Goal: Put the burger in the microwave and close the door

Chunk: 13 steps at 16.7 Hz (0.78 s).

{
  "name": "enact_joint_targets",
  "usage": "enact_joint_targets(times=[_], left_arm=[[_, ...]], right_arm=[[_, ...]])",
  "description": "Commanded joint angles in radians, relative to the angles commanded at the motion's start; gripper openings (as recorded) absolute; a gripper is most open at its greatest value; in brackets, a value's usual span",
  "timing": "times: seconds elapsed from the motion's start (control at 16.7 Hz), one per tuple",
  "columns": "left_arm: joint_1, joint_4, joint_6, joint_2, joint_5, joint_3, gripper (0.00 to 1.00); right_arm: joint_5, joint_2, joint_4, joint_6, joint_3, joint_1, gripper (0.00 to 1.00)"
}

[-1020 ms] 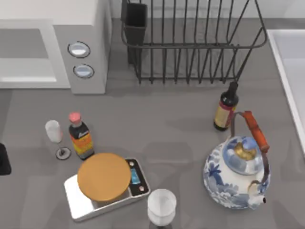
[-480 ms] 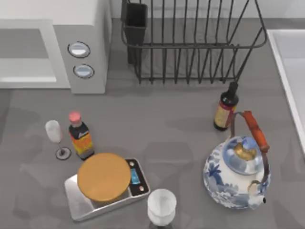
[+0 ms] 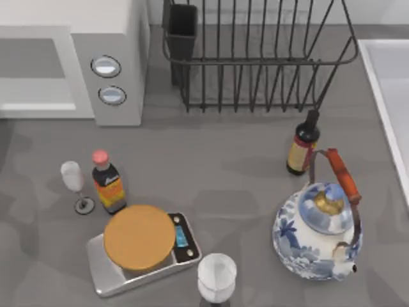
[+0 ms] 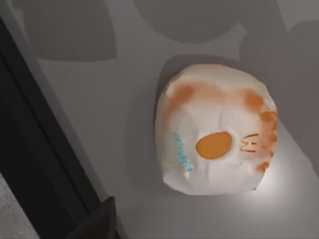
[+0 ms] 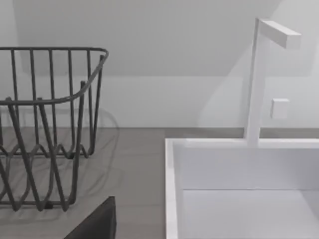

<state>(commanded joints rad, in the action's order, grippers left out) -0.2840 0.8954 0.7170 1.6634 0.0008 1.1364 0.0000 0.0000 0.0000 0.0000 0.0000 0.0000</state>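
Observation:
The burger [image 4: 217, 144] is a round white wrapped bundle with orange marks. It lies on a pale grey surface beside a dark band, just beyond a dark edge of my left gripper [image 4: 97, 221]. I cannot tell which surface this is. The microwave [image 3: 115, 64] stands at the table's back left, a white box with two round dials on a grey panel. Its front shows a plain grey recess in a white frame. The door is out of view. A dark edge of my right gripper [image 5: 94, 221] faces the back right corner of the table.
A black wire dish rack [image 3: 255, 57] stands at the back middle, with a white sink [image 5: 239, 189] and tap on the right. In front are a wine glass [image 3: 73, 182], two sauce bottles [image 3: 107, 182] [image 3: 301, 144], an orange disc [image 3: 139, 236] on a scale, a white cup [image 3: 216, 276] and a blue-white teapot [image 3: 319, 230].
A dark part of my left arm at the top view's left edge has gone out of sight. Shadows on the left of the table have shifted. The objects have not moved.

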Motion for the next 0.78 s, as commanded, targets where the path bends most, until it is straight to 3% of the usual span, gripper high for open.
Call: enact_joint_targets(times=[0.3, 0.78], left_arm=[[-0.029, 0.094, 0.077, 0.175, 0.001, 0.126, 1.0], [-0.014, 0.065, 0.069, 0.175, 0.002, 0.089, 1.0]], right_arm=[[0.0, 0.0, 0.0, 0.0, 0.0, 0.0, 1.0], [0.0, 0.0, 0.0, 0.0, 0.0, 0.0, 1.0]])
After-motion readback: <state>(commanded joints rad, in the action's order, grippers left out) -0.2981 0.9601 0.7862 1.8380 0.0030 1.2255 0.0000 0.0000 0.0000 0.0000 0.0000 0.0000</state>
